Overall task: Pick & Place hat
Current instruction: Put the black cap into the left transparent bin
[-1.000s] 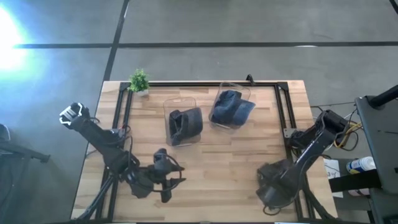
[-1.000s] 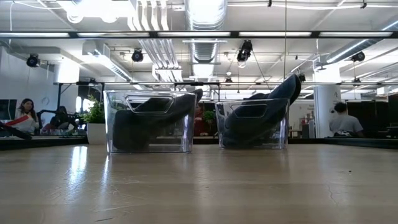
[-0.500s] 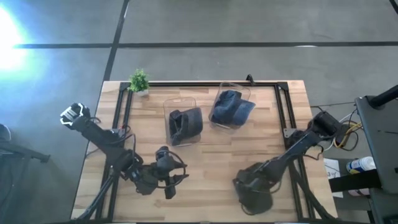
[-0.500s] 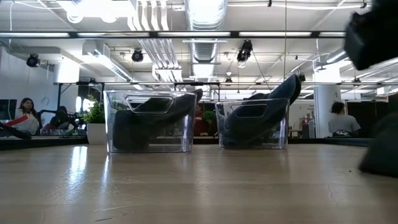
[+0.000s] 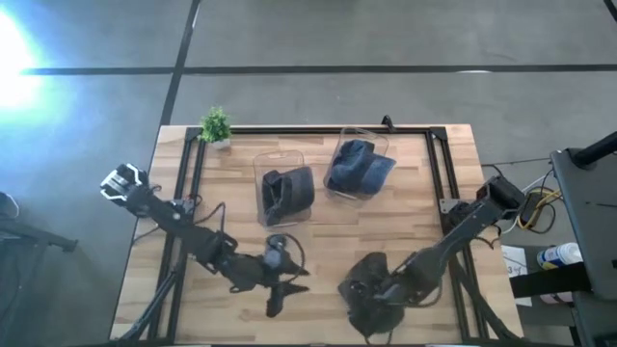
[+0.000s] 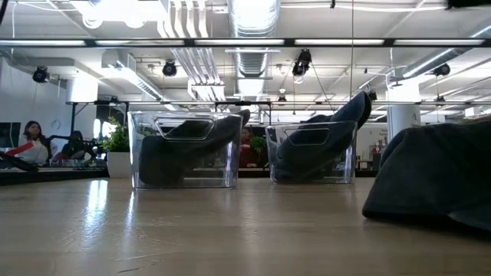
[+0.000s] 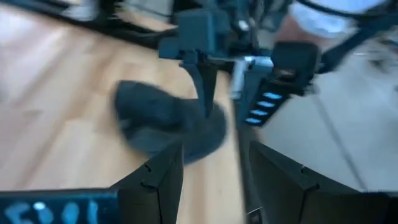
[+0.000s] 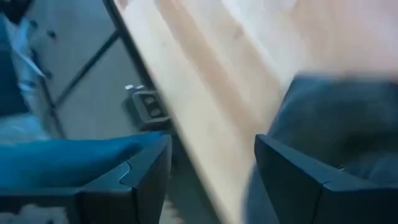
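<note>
A dark grey hat (image 5: 359, 297) lies flat on the wooden table near its near edge; it fills the right of the low view (image 6: 437, 180). My right gripper (image 5: 378, 285) stands over it, open, pointing down; in the right wrist view (image 8: 211, 180) bare table shows between the fingers and the hat (image 8: 339, 118) lies beside one. My left gripper (image 5: 286, 289) is open, just left of the hat, facing it (image 7: 165, 121). Its fingers (image 7: 208, 180) are short of the cloth. My right gripper comes from above, pointing down. One finger (image 7: 205, 93) is above the hat's edge nearest the right arm (image 7: 208, 121), the other stands off the cloth over bare table. The hat lies flat on the table, not between the fingers.
Two clear bins stand toward the far side, each with a dark hat inside: one (image 5: 280, 156) left of centre, one (image 5: 366, 133) right of it, its hat poking above the rim (image 6: 357, 107). A small potted plant (image 5: 215, 125) stands at the far left corner. A black frame rims the table.
My right gripper has swept along the near edge toward the table's left, bringing the hat with it; the hat came into the low view at its right edge and now lies on the table. My left gripper has moved toward the table's right, closing in on the hat.
</note>
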`<state>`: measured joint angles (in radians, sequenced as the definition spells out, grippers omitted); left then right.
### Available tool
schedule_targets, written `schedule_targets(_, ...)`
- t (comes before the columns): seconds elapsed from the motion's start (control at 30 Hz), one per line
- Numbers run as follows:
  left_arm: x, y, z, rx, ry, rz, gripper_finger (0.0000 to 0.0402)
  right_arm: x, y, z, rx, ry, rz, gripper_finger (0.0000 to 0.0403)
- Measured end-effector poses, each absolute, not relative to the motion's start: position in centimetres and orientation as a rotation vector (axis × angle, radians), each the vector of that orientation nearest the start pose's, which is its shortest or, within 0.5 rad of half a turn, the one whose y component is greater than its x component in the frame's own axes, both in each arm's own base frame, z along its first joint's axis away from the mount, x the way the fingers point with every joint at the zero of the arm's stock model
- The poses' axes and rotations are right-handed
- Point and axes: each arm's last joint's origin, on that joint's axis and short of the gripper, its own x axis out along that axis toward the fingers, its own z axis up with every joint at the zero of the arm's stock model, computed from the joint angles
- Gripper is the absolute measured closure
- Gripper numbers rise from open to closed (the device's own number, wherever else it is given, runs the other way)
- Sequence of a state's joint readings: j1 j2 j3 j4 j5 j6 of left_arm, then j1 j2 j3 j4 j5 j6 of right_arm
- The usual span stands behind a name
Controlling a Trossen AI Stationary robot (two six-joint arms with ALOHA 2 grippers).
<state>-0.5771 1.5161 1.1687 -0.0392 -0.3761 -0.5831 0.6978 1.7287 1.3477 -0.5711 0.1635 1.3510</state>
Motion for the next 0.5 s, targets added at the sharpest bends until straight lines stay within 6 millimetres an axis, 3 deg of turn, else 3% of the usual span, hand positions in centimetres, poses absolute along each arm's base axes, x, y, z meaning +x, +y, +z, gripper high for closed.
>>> schedule_targets(0.17,32.3,-18.6,27.8,-0.357,0.4,-0.194,0.0226,25.9,26.2,25.2,1.09,1.072,-0.272,0.0177)
schedule_targets(0.5,38.6,-19.6,23.4,-0.167,0.471,-0.277,0.0226,18.1,31.3,21.4,1.337,1.166,-0.536,0.0177)
